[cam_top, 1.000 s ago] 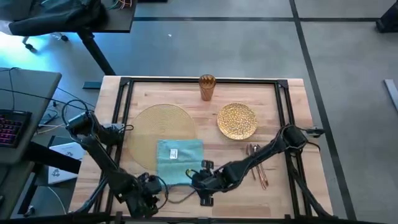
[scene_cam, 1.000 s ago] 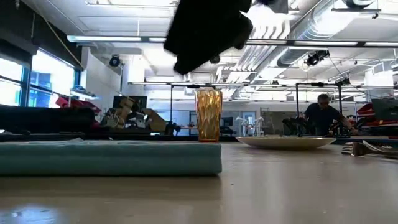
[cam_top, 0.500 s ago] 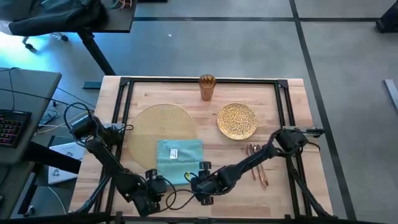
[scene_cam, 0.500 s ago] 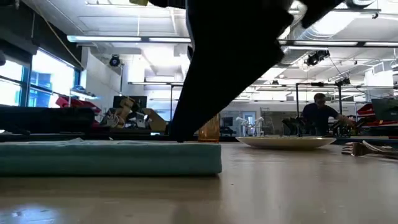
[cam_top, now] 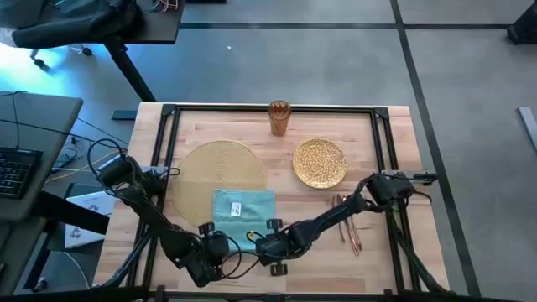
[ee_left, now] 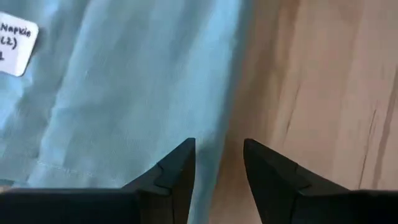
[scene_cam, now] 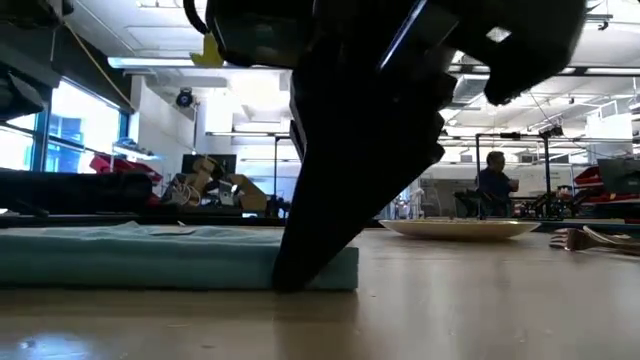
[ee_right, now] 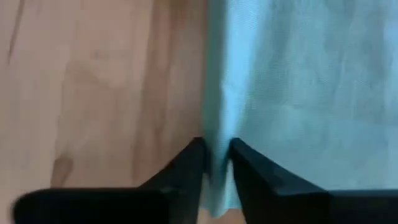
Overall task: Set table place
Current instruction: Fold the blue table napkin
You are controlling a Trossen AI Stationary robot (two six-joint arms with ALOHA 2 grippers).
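Napkin (cam_top: pixel 242 213), teal and folded, lies on the light-wood table (cam_top: pixel 277 161) with its far part overlapping the near edge of the round pale-gold placemat (cam_top: pixel 217 171). A small white label sits on its top face. Both arms reach in low at the napkin's near edge. In the high view the left gripper (cam_top: pixel 220 246) is at the napkin's near left corner, and the right gripper (cam_top: pixel 262 244) is at its near right corner.

The right wrist view shows the right gripper's two dark fingers (ee_right: pixel 181 171) drawn close together with the napkin's edge (ee_right: pixel 217 155) pinched in the narrow gap between them, bare wood on one side and teal cloth on the other. The left wrist view shows the left gripper's fingers (ee_left: pixel 174 171) parted, straddling the napkin's edge (ee_left: pixel 214 149), one finger over the cloth and the other over the wood; whether they touch the cloth I cannot tell.

In the low view a dark gripper fills the middle, its tip down on the near corner of the napkin (scene_cam: pixel 150 255).

Farther back on the table the amber cup (cam_top: pixel 279 117) stands upright near the far rail. The glittery gold plate (cam_top: pixel 320 162) rests to the right of the placemat, apart from it. The fork, spoon and knife (cam_top: pixel 348 223) lie together near the right arm, nearer than the plate. A person (scene_cam: pixel 493 180) shows in the room beyond the table
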